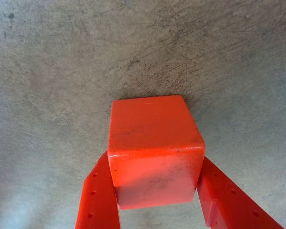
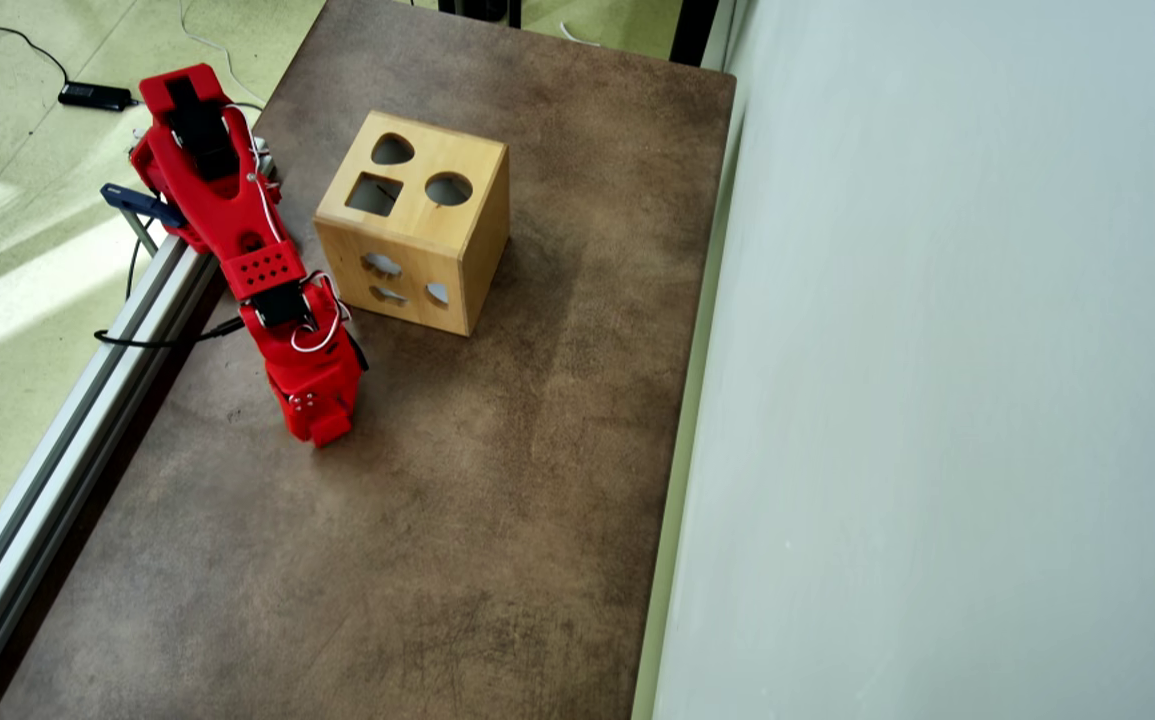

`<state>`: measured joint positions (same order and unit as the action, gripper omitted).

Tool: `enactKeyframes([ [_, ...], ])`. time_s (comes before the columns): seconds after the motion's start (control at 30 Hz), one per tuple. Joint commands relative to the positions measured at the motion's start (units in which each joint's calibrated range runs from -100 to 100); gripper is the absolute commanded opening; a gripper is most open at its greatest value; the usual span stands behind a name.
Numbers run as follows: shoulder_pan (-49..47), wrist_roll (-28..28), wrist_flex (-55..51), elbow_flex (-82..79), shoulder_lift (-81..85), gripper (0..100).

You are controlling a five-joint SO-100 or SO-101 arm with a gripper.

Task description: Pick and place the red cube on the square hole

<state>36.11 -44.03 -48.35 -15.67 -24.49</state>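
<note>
- Wrist view shows the red cube [image 1: 155,150] filling the centre of the picture, its top face and near face both lit, with small dark scuffs on the near face.
- Both red fingers [image 1: 99,200] of the gripper [image 1: 157,202] rise from the bottom edge and press against the cube's lower left and lower right sides, so the jaws are clamped on the cube.
- Around and beyond the cube lies the grey-brown table [image 1: 62,71], scratched and mottled; a dark shadow sits just past the cube's far edge. Whether the cube rests on the surface or is lifted a little cannot be told.
- Overhead view has the red arm [image 2: 237,220] reaching from its base at the table's left edge down toward the lower right, the gripper [image 2: 329,430] pointing at the tabletop; the cube itself is hidden under the gripper there.
- To the right of the arm and close to it stands a wooden shape-sorter box [image 2: 415,222], with a square hole [image 2: 374,194] in its top face beside a round hole and a teardrop-shaped one, and further cut-outs on its near side.
- An aluminium rail [image 2: 67,440] runs along the table's left edge.
</note>
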Motion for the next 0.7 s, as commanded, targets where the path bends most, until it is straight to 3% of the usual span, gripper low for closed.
enactKeyframes([
  [0.0,0.2,0.3,-0.4,2.1,1.3,3],
  [0.33,0.4,0.3,-0.4,2.2,1.6,3],
  [0.67,0.4,0.3,-0.6,2.1,13.2,2],
])
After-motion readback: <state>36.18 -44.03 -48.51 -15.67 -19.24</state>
